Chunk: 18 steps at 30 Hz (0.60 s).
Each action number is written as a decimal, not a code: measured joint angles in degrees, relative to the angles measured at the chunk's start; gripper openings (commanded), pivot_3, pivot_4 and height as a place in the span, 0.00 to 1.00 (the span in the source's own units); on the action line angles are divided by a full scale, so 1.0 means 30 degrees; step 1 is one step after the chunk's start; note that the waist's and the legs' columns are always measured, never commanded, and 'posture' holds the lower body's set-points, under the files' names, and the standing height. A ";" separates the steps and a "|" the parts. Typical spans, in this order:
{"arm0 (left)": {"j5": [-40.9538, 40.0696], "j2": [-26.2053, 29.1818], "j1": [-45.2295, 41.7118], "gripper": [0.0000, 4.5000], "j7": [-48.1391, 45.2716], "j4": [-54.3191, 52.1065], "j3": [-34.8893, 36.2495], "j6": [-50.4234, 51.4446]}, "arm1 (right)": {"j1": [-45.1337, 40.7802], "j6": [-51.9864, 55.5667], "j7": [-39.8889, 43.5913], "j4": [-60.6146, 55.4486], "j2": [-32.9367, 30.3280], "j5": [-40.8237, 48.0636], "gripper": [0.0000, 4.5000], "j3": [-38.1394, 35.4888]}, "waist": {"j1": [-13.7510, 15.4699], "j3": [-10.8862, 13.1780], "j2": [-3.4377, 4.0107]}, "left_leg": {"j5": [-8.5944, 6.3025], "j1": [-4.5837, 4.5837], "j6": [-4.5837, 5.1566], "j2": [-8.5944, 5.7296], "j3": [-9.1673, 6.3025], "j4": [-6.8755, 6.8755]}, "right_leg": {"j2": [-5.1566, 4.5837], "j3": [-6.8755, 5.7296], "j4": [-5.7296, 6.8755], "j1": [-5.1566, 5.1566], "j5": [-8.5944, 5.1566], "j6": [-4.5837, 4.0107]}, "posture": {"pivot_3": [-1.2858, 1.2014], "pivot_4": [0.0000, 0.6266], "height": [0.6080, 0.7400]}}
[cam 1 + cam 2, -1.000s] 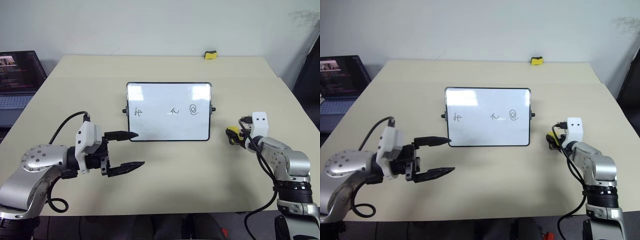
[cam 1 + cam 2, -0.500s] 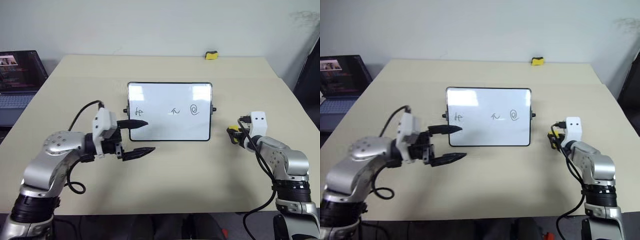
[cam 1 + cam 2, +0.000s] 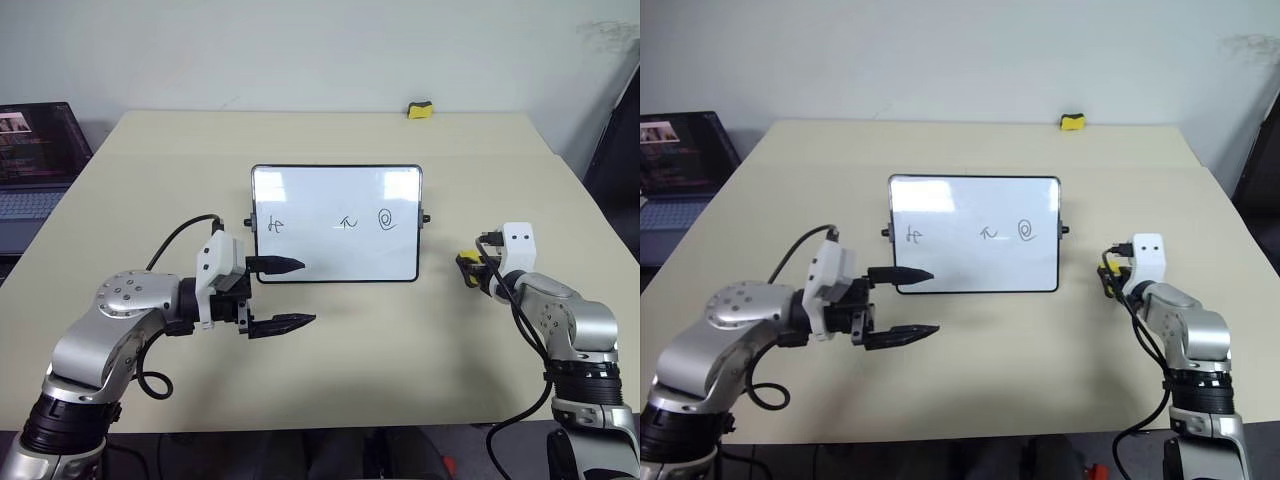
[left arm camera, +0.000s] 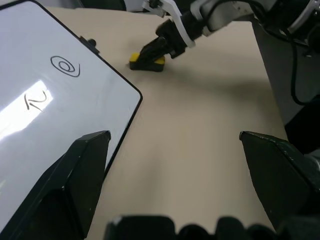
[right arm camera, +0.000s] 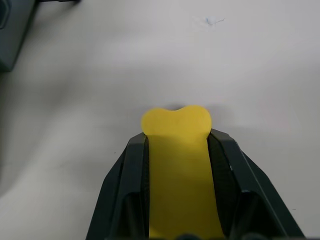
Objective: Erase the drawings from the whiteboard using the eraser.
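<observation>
**Three doodles on the board, eraser clamped at the right**

Three black drawings [image 3: 345, 222] sit in a row across the middle of the whiteboard [image 3: 336, 255]: a hash-like scribble toward its left end, a π sign near the centre and a spiral toward its right end. The whiteboard stands around the middle of the table [image 3: 400, 360], its long sides running parallel to the near edge, with a small black knob on each short side.

The right gripper [image 3: 468, 270] is down at the table, off the board's right short side and near the right edge; its jaws are closed tight on the eraser [image 5: 176, 150], whose yellow sponge bulges out past the fingertips in the right wrist view. The left wrist view shows the eraser held at the table, apart from the board's corner.

The left gripper [image 3: 290, 295] hovers by the board's lower-left corner with its jaws spread wide and nothing between them; one finger [image 3: 275, 265] reaches in front of the board's lower-left corner, the other over bare table.

A second yellow block [image 3: 420, 109] lies at the far edge. A laptop [image 3: 35, 150] stands off the left edge.
</observation>
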 measured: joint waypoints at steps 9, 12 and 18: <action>0.0040 -0.0090 -0.0079 1.00 0.0342 -0.0173 0.0003 -0.0018 | 0.0025 -0.2182 0.0626 0.0475 -0.0241 -0.0895 0.28 0.0238 | 0.0002 0.0000 0.0001 | 0.0000 0.0001 0.0000 0.0000 0.0002 -0.0001 | 0.0001 0.0004 0.0000 -0.0002 -0.0001 0.0001 | 0.52 0.24 1.00; 0.0242 -0.0451 -0.0160 1.00 0.1028 -0.0124 0.0060 -0.0112 | 0.0312 -0.3025 0.1019 0.0468 -0.0459 -0.1213 0.28 0.0371 | 0.0007 0.0000 0.0000 | 0.0000 -0.0002 0.0000 -0.0001 0.0001 0.0000 | 0.0000 0.0003 -0.0002 0.0000 -0.0001 0.0002 | 0.52 0.24 1.00; 0.0446 -0.0574 -0.0165 1.00 0.2273 -0.0119 0.0541 -0.0034 | 0.1343 -0.4790 0.2051 -0.0436 -0.1019 -0.1626 0.28 0.0768 | 0.0006 0.0000 0.0001 | 0.0000 0.0003 0.0000 0.0001 -0.0006 0.0000 | 0.0000 0.0007 0.0001 -0.0001 -0.0001 0.0002 | 0.52 0.24 1.00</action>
